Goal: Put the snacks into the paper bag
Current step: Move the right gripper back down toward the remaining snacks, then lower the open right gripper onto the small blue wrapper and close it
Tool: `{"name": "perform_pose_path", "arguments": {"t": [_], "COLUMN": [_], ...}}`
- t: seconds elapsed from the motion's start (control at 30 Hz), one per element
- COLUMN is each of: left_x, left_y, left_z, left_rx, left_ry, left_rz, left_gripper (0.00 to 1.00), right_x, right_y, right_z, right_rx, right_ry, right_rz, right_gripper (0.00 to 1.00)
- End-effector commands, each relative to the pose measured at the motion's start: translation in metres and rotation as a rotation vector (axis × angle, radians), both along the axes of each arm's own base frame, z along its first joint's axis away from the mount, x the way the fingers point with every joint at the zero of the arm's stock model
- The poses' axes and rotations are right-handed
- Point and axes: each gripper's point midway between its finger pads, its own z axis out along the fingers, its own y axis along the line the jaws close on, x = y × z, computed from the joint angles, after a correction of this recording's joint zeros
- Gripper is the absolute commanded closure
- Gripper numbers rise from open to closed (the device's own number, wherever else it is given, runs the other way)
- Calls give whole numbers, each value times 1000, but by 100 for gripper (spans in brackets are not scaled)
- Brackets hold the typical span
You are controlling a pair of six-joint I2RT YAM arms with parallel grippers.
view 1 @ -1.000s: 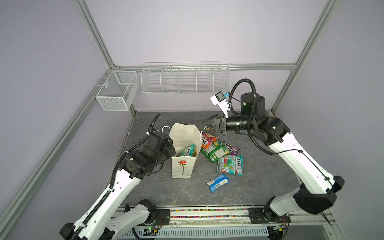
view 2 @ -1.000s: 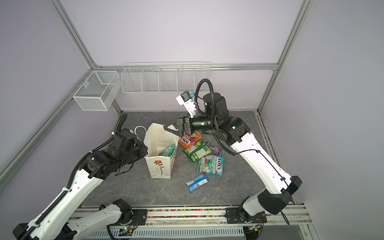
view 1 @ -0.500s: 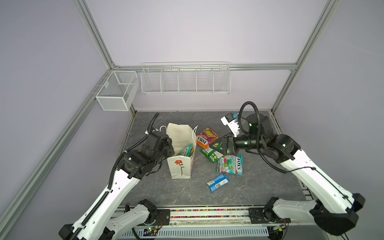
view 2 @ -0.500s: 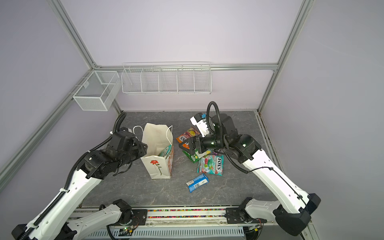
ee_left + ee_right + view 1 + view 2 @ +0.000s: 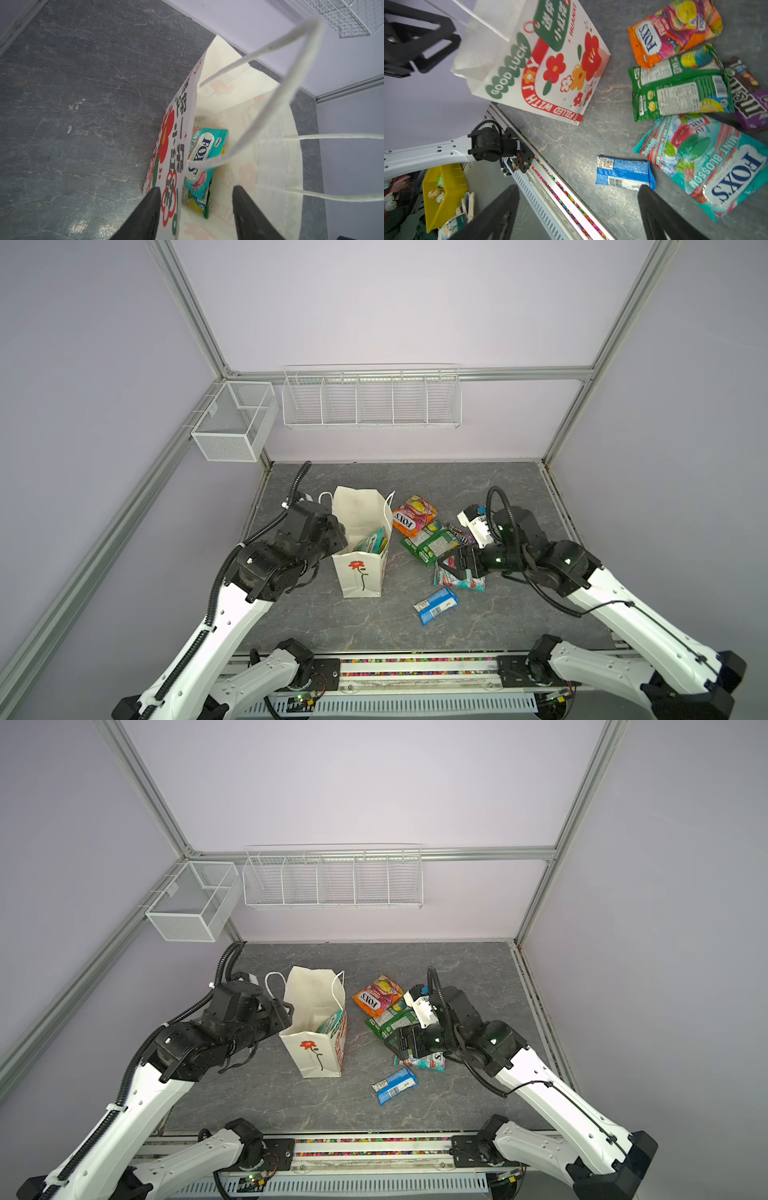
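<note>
Two snacks show inside the upright paper bag (image 5: 359,572): a teal FOX'S packet (image 5: 204,158) lying over a green packet (image 5: 197,205). The left gripper (image 5: 195,189) straddles one printed wall of the bag, fingers released, one inside and one outside. On the bench (image 5: 374,481), right of the bag, lie an orange FOX'S packet (image 5: 413,514), a second green packet (image 5: 430,545), a purple packet (image 5: 461,537), a second teal packet (image 5: 461,581) and a blue bar wrapper (image 5: 436,605). The right gripper (image 5: 451,568) hovers over that second teal packet, fingers spread, grasping nothing.
</note>
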Motion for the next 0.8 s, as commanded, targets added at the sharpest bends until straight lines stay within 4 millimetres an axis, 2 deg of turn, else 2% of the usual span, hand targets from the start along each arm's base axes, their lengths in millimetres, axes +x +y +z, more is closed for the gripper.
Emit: {"name": "perform_pose_path", "arguments": {"t": [0.0, 0.23, 0.3, 0.37, 0.4, 0.43, 0.63, 0.77], "left_x": [-7, -11, -12, -12, -12, -12, -15, -19], "left_y": [11, 17, 19, 18, 16, 16, 14, 13], "left_z": [9, 21, 22, 21, 20, 19, 18, 17], "left_rx": [16, 16, 14, 5, -3, -9, -57, -85], "left_ry": [-15, -63, -66, -61, -58, -56, -59, -51], "left_rz": [14, 13, 21, 22, 20, 19, 26, 27], "left_gripper": [43, 43, 43, 43, 43, 43, 43, 44], "right_x": [-7, -11, -9, -4, -3, -2, -20, -25], "right_y": [-12, -19, -19, -25, -28, -28, -33, -43], "right_z": [-13, -57, -66, -74, -78, -80, -120, -135], "right_rx": [-7, -77, -107, -154, -171, -171, -180, -209], "right_ry": [18, 80, 102, 113, 120, 125, 193, 199], "right_rz": [-48, -60, -65, -103, -122, -130, -108, -123], "right_gripper": [8, 7, 7, 3, 7, 6, 1, 0]}}
